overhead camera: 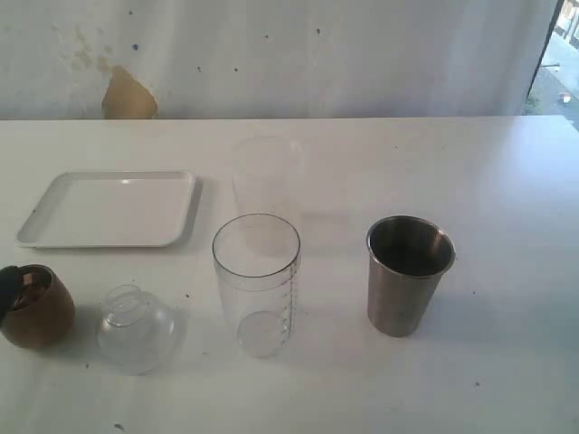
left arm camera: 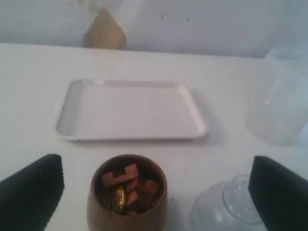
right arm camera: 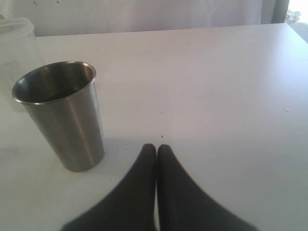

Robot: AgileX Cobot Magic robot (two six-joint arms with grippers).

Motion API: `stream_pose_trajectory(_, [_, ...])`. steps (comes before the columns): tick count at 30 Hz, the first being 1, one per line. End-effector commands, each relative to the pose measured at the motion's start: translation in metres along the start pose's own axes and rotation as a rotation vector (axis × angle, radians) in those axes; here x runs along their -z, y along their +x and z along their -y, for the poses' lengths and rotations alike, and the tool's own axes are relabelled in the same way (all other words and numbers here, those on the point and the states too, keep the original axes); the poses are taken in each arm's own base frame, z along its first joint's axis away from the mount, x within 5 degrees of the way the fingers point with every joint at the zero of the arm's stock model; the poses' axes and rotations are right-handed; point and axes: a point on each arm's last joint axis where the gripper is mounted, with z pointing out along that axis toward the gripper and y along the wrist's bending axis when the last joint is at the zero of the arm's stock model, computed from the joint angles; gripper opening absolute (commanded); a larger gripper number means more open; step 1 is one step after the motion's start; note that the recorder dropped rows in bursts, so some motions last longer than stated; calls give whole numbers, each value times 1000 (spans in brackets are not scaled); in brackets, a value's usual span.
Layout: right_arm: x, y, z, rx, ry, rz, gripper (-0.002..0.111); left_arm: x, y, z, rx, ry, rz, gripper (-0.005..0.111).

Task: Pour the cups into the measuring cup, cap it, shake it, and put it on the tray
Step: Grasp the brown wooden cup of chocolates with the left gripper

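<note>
The left gripper (left arm camera: 156, 168) is hanging wide open. Its two dark fingers (left arm camera: 31, 192) are straddling the wooden cup (left arm camera: 127, 202) with clear gaps on both sides, touching nothing. That spread looks meant for closing on the cup's round body, probably for the first pour. The cup is sitting at the lower left edge of the exterior view, holding small wooden blocks and a gold coin-like piece.

The right gripper (right arm camera: 156, 150) is pointing at bare table (right arm camera: 231, 96) with its fingers pressed together, holding nothing. It is near the steel tumbler (right arm camera: 62, 115), which is standing upright at centre right of the exterior view. Whether anything is in the tumbler I cannot tell.

The measuring cup (overhead camera: 257, 285) is standing open-mouthed in the lower middle, between the two cups, seemingly so either arm can tip into it. It is looking empty. Its likely cap, a clear domed lid (overhead camera: 136, 327), is lying just left of it, beside the wooden cup. The tray (overhead camera: 109, 210) is waiting bare at middle left.

There are four cups in all: one steel, one wooden, one marked clear, and one frosted cup (overhead camera: 269, 176) behind the measuring cup. There is also one lid, one tray and two grippers.
</note>
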Motion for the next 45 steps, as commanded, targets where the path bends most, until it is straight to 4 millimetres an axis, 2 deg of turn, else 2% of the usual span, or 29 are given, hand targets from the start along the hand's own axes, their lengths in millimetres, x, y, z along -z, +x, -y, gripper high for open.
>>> stream_pose_trajectory(1, [0,2,0,-3,5,0,0,-9,11,-1,-53,16,-89,105])
stream_pose_trajectory(7, [0,2,0,-3,5,0,0,-20,18,-1,-90,51,-132,105])
stream_pose_trajectory(18, [0,2,0,-3,5,0,0,-37,29,-12,-55,-12,-156,105])
stream_pose_trajectory(30, [0,2,0,-3,5,0,0,-53,52,-20,-57,-42,-250,105])
stream_pose_trajectory(45, [0,2,0,-3,5,0,0,-90,64,-28,-58,-28,-280,105])
